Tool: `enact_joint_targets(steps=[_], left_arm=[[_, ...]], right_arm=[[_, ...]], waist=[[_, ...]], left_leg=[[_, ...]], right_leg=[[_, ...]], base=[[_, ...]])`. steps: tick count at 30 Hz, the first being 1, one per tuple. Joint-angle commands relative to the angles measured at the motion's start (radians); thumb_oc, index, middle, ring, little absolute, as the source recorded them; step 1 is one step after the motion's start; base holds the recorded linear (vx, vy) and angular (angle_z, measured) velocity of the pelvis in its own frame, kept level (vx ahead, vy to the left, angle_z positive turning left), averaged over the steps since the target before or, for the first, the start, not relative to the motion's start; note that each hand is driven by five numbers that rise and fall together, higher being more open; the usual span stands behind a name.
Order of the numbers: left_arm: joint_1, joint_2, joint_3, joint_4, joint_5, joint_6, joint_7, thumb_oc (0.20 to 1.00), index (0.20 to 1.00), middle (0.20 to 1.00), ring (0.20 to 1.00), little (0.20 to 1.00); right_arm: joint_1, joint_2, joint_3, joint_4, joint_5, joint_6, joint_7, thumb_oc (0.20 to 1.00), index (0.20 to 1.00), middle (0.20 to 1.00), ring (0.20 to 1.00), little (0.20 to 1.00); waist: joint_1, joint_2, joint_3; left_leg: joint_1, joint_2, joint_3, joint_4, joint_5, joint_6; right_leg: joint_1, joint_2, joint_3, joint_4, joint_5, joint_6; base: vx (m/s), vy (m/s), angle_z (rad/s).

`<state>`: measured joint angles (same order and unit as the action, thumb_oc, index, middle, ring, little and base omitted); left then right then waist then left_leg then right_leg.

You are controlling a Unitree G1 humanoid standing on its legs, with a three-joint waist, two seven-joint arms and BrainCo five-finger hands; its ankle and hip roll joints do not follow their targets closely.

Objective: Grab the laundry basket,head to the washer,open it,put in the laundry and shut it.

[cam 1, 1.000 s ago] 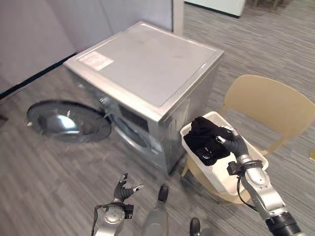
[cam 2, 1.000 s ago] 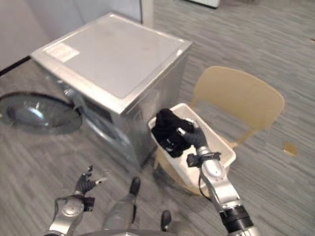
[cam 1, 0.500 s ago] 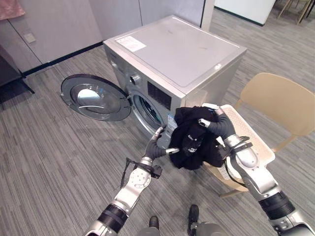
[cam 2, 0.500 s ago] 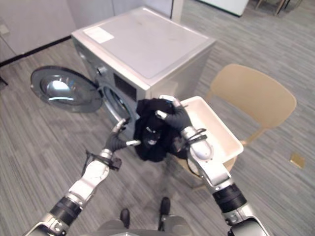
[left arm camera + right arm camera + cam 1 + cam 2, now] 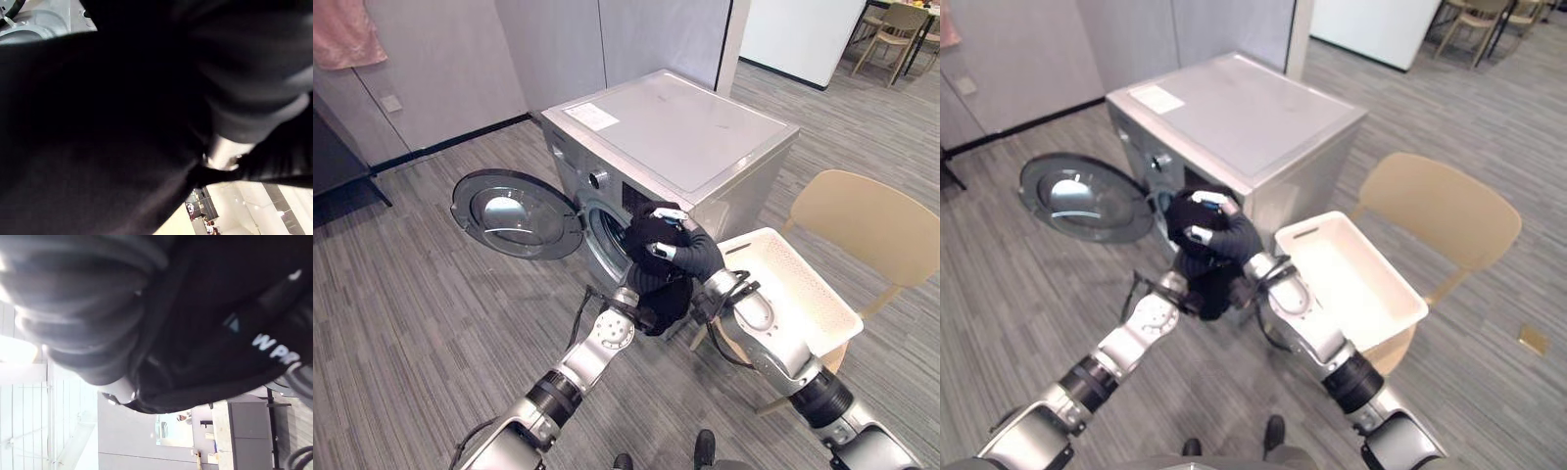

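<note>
— So where is the laundry?

— A bundle of black clothing [image 5: 658, 274] sits at the centre of the left eye view, held up right in front of the washer's round opening [image 5: 607, 230]. It hangs between the two robot hands and partly covers the opening.

— Who has hold of it?

— The right robot hand [image 5: 671, 240] is on top of the bundle, its white-tipped fingers curled over the cloth, so it is gripping the clothing. The left robot hand [image 5: 628, 297] comes up from the lower left and is pressed into the underside of the bundle; its fingers are buried in the fabric, so I cannot tell how they are set. In both wrist views dark cloth lies right against the camera.

— And the washer?

— The silver washer [image 5: 685, 137] stands in the upper middle, on the grey striped floor [image 5: 431, 323]. Its round door [image 5: 517, 212] is swung wide open to the left, the glass facing up.

— What about the basket?

— The white laundry basket [image 5: 1351, 279] rests on the seat of a tan chair [image 5: 1440, 211], just to the right of the washer. Its inside looks bare white.
</note>
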<state>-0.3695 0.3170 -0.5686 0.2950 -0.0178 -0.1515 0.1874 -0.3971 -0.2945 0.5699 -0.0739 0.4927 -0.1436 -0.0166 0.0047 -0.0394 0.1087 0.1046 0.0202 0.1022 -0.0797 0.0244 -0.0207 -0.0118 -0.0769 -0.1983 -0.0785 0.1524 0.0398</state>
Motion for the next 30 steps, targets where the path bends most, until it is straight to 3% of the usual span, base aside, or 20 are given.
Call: enact_joint_targets(steps=[1,6,7,8,10,13,16,20,24,29,30], left_arm=[[-0.051,-0.036,0.011,0.016,0.013,-0.042,0.027,0.200,0.200,0.200,0.200,0.200],[0.041,0.016,0.095,-0.036,-0.004,-0.046,0.017,0.200,0.200,0.200,0.200,0.200],[0.094,0.047,0.147,-0.049,0.001,-0.047,0.004,0.200,0.200,0.200,0.200,0.200],[0.097,0.047,0.147,-0.051,0.001,-0.046,0.003,0.200,0.200,0.200,0.200,0.200],[0.179,0.081,0.213,-0.070,0.009,-0.051,-0.018,0.200,0.200,0.200,0.200,0.200],[0.340,0.083,0.320,-0.022,-0.051,-0.041,-0.079,0.200,0.200,0.200,0.200,0.200],[0.416,0.074,0.372,0.019,-0.083,-0.029,-0.113,0.200,0.200,0.200,0.200,0.200],[0.548,0.046,0.494,0.116,-0.109,0.005,-0.144,0.200,0.200,0.200,0.200,0.200],[0.570,0.025,0.543,0.178,-0.130,0.020,-0.140,0.200,0.200,0.200,0.200,0.200],[0.550,0.002,0.568,0.219,-0.175,0.019,-0.122,0.200,0.200,0.200,0.200,0.200],[0.532,-0.001,0.566,0.215,-0.192,0.017,-0.109,0.200,0.200,0.200,0.200,0.200]], right_arm=[[-0.030,0.046,-0.007,-0.036,0.041,-0.041,0.024,1.000,1.000,1.000,1.000,1.000],[0.041,-0.040,-0.070,-0.054,-0.095,-0.031,0.027,1.000,1.000,1.000,1.000,1.000],[0.079,-0.106,-0.127,-0.088,-0.233,-0.042,0.015,1.000,1.000,1.000,1.000,1.000],[0.082,-0.107,-0.127,-0.091,-0.235,-0.040,0.015,1.000,1.000,1.000,1.000,1.000],[0.159,-0.189,-0.210,-0.139,-0.380,-0.054,0.003,1.000,1.000,1.000,1.000,1.000],[0.347,-0.236,-0.311,-0.095,-0.458,-0.040,0.025,1.000,1.000,1.000,1.000,1.000],[0.436,-0.223,-0.361,-0.040,-0.470,-0.024,0.046,1.000,1.000,1.000,1.000,1.000],[0.567,-0.186,-0.452,0.176,-0.522,-0.001,0.041,1.000,1.000,1.000,1.000,1.000],[0.563,-0.174,-0.464,0.291,-0.534,0.006,0.031,1.000,1.000,1.000,1.000,1.000],[0.540,-0.151,-0.464,0.404,-0.504,0.011,0.012,1.000,1.000,1.000,1.000,1.000],[0.540,-0.141,-0.471,0.429,-0.492,0.014,-0.004,1.000,1.000,1.000,1.000,1.000]], waist=[[0.003,-0.007,-0.040],[0.004,-0.004,-0.045],[0.001,-0.003,-0.046],[0.001,-0.002,-0.047],[-0.003,0.001,-0.050],[-0.009,0.008,-0.045],[-0.009,0.012,-0.041],[-0.006,0.023,-0.009],[0.005,0.022,0.028],[0.022,0.014,0.077],[0.027,0.011,0.098]], left_leg=[[-0.061,0.004,0.005,-0.008,-0.017,-0.023],[-0.054,0.004,0.005,-0.008,-0.018,-0.024],[-0.053,0.004,0.006,-0.008,-0.018,-0.024],[-0.052,0.004,0.006,-0.008,-0.019,-0.024],[-0.050,0.006,0.008,-0.008,-0.021,-0.023],[-0.051,0.008,0.008,-0.008,-0.018,-0.019],[-0.046,0.009,0.006,-0.008,-0.018,-0.019],[-0.049,0.011,-0.003,0.006,-0.010,-0.016],[-0.094,0.011,-0.012,0.051,-0.009,-0.017],[-0.195,0.009,-0.029,0.121,0.002,-0.026],[-0.247,0.014,-0.005,0.152,0.008,-0.033]], right_leg=[[0.103,0.012,-0.008,0.065,-0.232,0.057],[0.118,0.010,-0.012,0.054,-0.230,0.060],[0.120,0.011,-0.011,0.051,-0.230,0.061],[0.121,0.011,-0.011,0.051,-0.230,0.061],[0.121,0.013,-0.011,0.047,-0.230,0.064],[0.116,0.016,0.001,0.048,-0.229,0.063],[0.117,0.018,0.004,0.048,-0.231,0.061],[0.115,0.023,0.011,0.047,-0.235,0.051],[0.102,0.023,0.005,0.048,-0.235,0.045],[0.069,0.015,-0.031,0.054,-0.232,0.037],[0.053,0.001,-0.075,0.060,-0.232,0.038]], base=[[0.02,-0.003,-0.10],[0.02,-0.008,-0.04],[0.00,0.000,0.00],[0.00,0.000,0.00],[0.01,-0.016,0.00],[0.00,-0.045,-0.08],[0.01,-0.048,-0.11],[-0.02,-0.050,-0.06],[-0.08,-0.047,-0.01],[-0.12,-0.031,0.20],[-0.13,0.006,0.49]])
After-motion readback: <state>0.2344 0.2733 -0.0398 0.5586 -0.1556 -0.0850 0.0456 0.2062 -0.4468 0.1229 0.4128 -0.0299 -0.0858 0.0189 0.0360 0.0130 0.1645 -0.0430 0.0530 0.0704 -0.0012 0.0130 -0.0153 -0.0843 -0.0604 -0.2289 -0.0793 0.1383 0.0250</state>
